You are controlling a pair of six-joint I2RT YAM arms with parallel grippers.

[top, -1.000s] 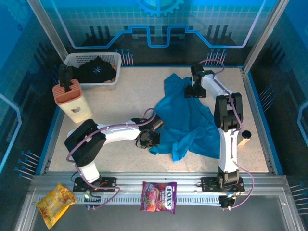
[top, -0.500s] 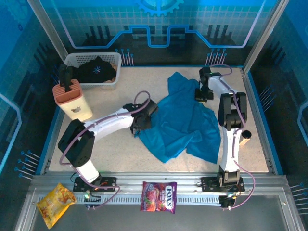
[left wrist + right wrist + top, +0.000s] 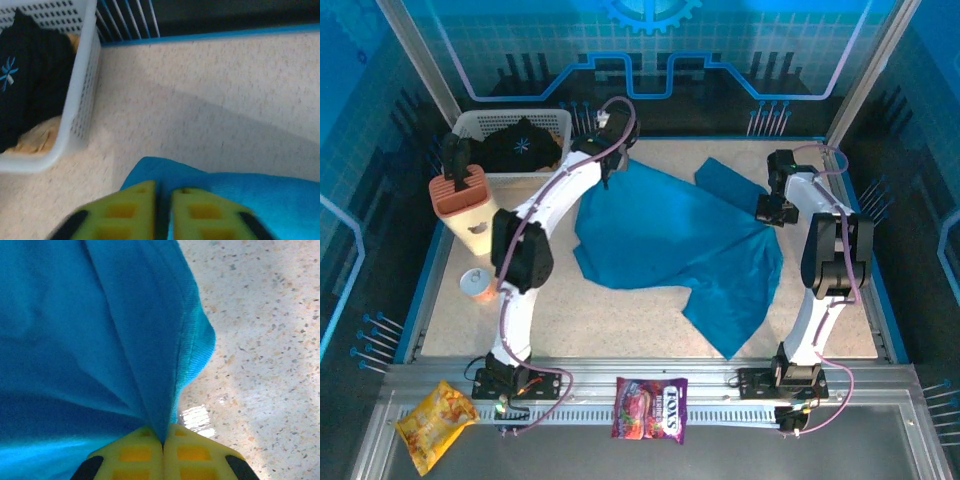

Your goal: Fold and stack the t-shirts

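The teal t-shirt (image 3: 670, 240) lies spread out across the middle of the table. My left gripper (image 3: 607, 172) is at its far left corner, close to the basket. In the left wrist view the left gripper (image 3: 162, 186) has its jaws a narrow slit apart, with the teal t-shirt's (image 3: 240, 185) corner lying in the slit. My right gripper (image 3: 769, 212) is at the shirt's right edge. The right gripper (image 3: 162, 432) is shut on a fold of the teal t-shirt (image 3: 100, 340). The black t-shirt (image 3: 520, 145), also seen at the left wrist (image 3: 30, 75), sits bunched in the basket.
The white plastic basket (image 3: 520, 172) stands at the far left corner, its wall (image 3: 82, 90) just left of my left fingers. A pink knife block (image 3: 470, 205) and a small cup (image 3: 477, 283) stand along the left edge. Snack bags (image 3: 648, 408) lie on the front rail.
The left arm swung from the near middle to the far left by the basket, and the right arm drew right, pulling the teal shirt out flat. The left jaws have parted slightly.
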